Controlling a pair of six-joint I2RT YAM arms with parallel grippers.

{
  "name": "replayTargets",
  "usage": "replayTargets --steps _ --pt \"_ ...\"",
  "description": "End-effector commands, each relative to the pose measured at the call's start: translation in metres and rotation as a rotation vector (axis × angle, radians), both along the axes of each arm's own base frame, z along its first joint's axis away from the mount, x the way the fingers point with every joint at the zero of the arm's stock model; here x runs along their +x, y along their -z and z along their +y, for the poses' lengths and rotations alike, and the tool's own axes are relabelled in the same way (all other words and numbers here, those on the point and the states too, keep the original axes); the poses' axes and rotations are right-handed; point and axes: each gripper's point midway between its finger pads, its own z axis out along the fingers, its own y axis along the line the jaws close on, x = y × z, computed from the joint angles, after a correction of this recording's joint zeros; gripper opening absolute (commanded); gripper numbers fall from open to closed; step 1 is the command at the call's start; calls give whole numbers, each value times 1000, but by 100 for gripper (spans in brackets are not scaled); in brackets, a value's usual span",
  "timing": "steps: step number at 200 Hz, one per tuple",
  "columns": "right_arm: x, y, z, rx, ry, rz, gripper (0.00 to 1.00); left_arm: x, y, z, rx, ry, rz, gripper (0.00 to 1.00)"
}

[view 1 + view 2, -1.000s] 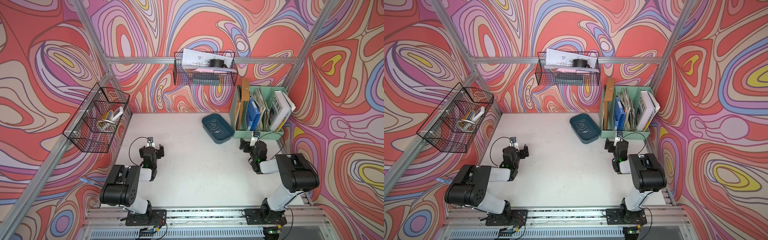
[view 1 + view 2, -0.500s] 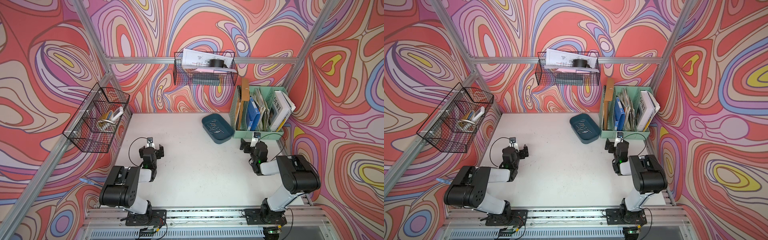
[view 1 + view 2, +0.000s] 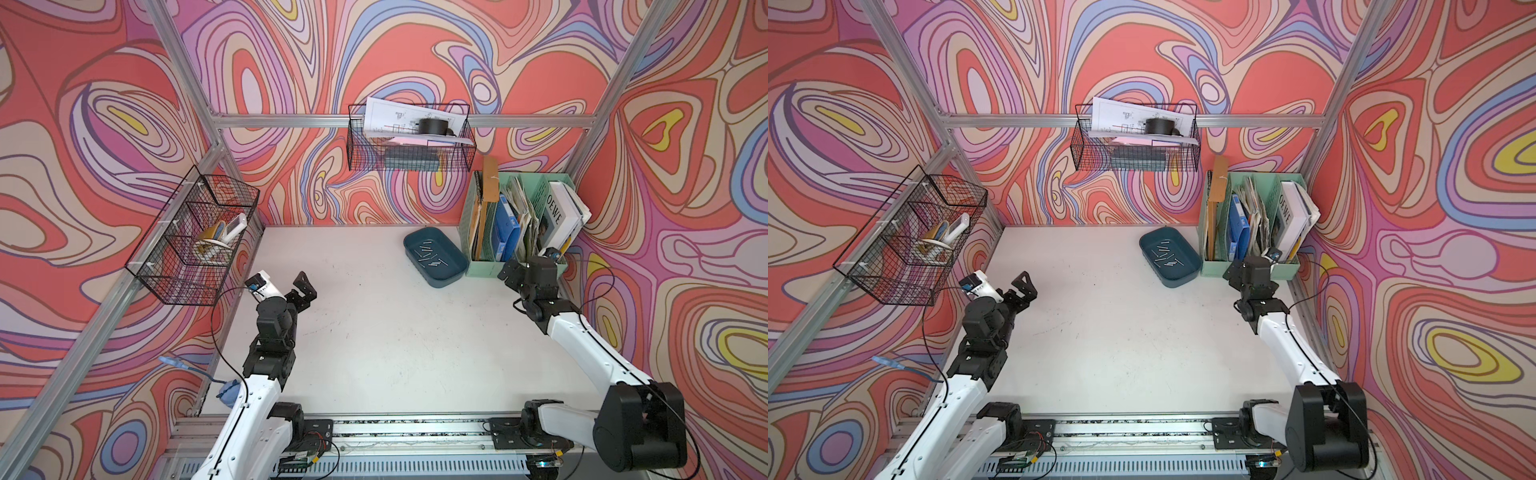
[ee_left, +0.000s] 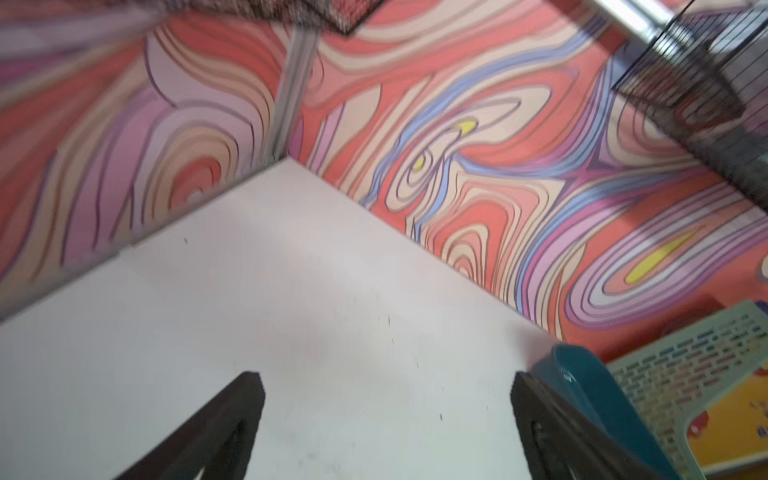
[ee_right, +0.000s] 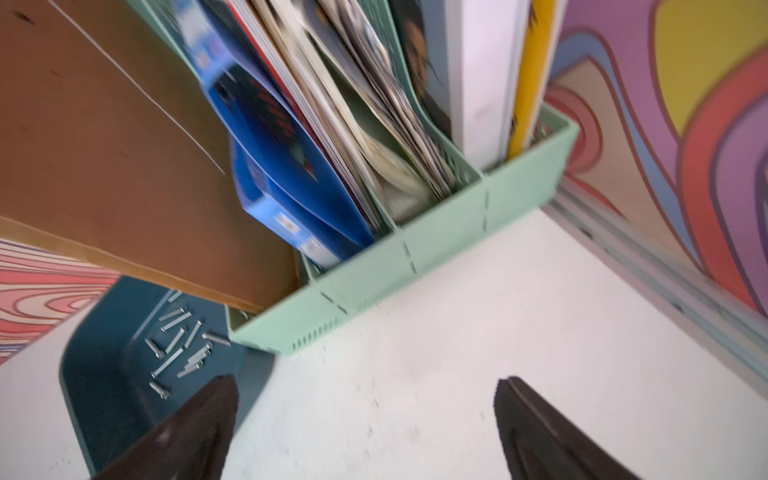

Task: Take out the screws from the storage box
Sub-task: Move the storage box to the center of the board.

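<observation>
**Left wall.** The side wire basket (image 3: 183, 266) hangs clear of the counter (image 3: 374, 340) and has no bearing on the work.

**Left claw** (image 3: 305, 286). Its jaws are wide apart and empty. It hovers over the left side of the counter, well apart from the task's things.

**Back wall.** The rear wire basket (image 3: 409, 162) hangs above the counter and is not in the way.

**Storage box** (image 3: 444, 281). It sits at the back right of the counter, just beside the mint file organizer (image 3: 482, 266); contact between them cannot be confirmed. The screws (image 3: 430, 257) lie loose in a cluster on its floor. None can be seen on the counter.

**Right claw** (image 5: 363, 382). Its jaws are apart and empty. It is raised in front of the organizer, with the box to one side.

**Assessment.**
- **Step in hand:** this is the approach, and no screw appears to have been removed.
- **Next move:** the right claw is the nearer. It would need to swing over the rim, descend, and narrow on a single screw.

**Hazards.**
- The screws are thin, lie flat and partly overlap, so they are likely to slip or come up in pairs.
- The rim and the organizer's corner crowd the approach.
</observation>
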Motion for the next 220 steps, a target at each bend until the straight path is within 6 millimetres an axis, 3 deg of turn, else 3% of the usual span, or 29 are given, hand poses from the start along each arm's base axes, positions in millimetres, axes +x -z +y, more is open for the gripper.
replayTargets --steps 1,32,66,90,123,164,182,189,220 --pt "-35 5 6 127 43 87 98 -5 20 -28 -144 113 221 98" --pt "-40 -9 31 281 -24 49 98 -4 53 -65 -251 279 424 90" --pt "-24 -10 79 408 -122 75 88 -8 78 -99 -284 375 497 90" --pt "-4 -12 120 347 -171 82 87 -6 74 -115 -295 432 452 91" --pt "30 13 158 323 -147 151 77 -11 71 -115 -312 427 437 91" --pt "62 50 174 298 -69 246 73 -17 72 -106 -288 387 435 91" --pt "71 56 177 296 -57 258 73 -18 72 -105 -281 388 441 91" --pt "73 71 176 282 -39 287 73 -18 73 -104 -278 383 446 91" --pt "82 83 173 245 -2 301 72 -18 75 -103 -265 378 456 91"
